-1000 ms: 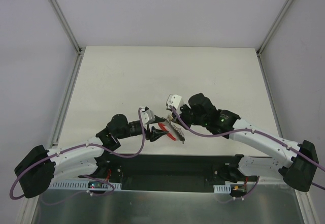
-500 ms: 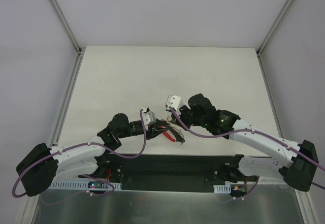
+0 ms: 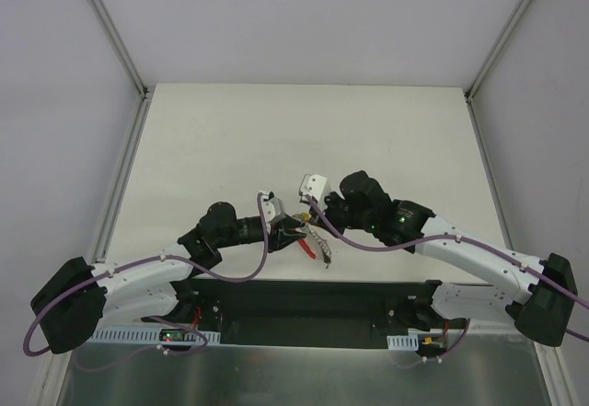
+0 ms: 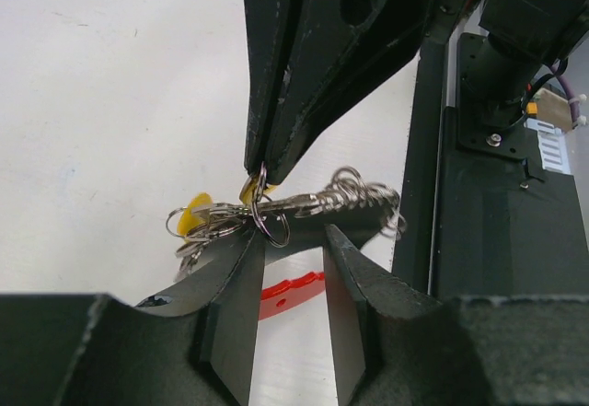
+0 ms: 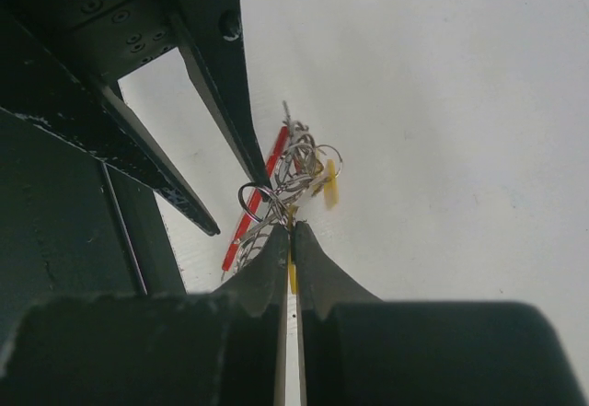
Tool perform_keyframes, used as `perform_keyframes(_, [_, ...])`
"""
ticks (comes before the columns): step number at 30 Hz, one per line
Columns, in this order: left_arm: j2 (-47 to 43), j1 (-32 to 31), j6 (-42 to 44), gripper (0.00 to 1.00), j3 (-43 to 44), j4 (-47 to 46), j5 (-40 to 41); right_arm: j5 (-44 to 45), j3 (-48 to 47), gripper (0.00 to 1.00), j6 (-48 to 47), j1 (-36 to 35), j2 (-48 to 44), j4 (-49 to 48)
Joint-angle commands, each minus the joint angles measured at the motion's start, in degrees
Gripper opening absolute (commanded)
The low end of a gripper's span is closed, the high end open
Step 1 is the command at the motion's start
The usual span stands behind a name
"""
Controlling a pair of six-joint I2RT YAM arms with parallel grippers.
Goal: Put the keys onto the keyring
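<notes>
The keyring [image 4: 317,205], a silver ring-and-chain bunch with a red band [image 4: 290,293], hangs well above the table between both grippers. My right gripper [image 5: 290,228] is shut on a yellow key head [image 5: 292,272] at the bunch; it shows in the left wrist view [image 4: 256,174] coming down from above. A second yellow key [image 4: 195,214] sits at the bunch's left end. My left gripper [image 4: 290,238] is open, its fingertips just below the rings, one fingertip [image 4: 241,251] close to a loose ring. In the top view the left gripper [image 3: 287,231] and right gripper [image 3: 308,220] meet over the keyring [image 3: 318,238].
The black base rail [image 3: 322,300] runs along the table's near edge on the near side of the grippers. The right arm's base and cabling [image 4: 515,65] stand close on the right of the left wrist view. White table surface [image 3: 304,139] lies beyond the grippers.
My left gripper has barely moved but has closed partway. The right gripper has stayed almost still, holding the key.
</notes>
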State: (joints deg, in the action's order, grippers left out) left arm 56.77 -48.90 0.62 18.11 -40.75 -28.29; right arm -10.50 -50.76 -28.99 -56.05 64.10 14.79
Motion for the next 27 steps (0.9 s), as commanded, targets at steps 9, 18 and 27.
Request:
perform_keyframes(9, [1.06, 0.21, -4.84, 0.19, 2.99, -2.4, 0.87, 0.57, -1.18, 0.01, 0.17, -1.6, -0.9, -3.89])
perform_keyframes(18, [1.85, 0.21, -5.63, 0.16, 3.69, -2.49, 0.08, 1.1, -1.36, 0.01, -0.01, -2.57, -0.29, -3.89])
perform_keyframes(27, [2.03, 0.21, -6.86, 0.0, 4.65, -2.32, -0.98, 2.68, -1.53, 0.01, -0.27, -3.27, 0.42, -3.54])
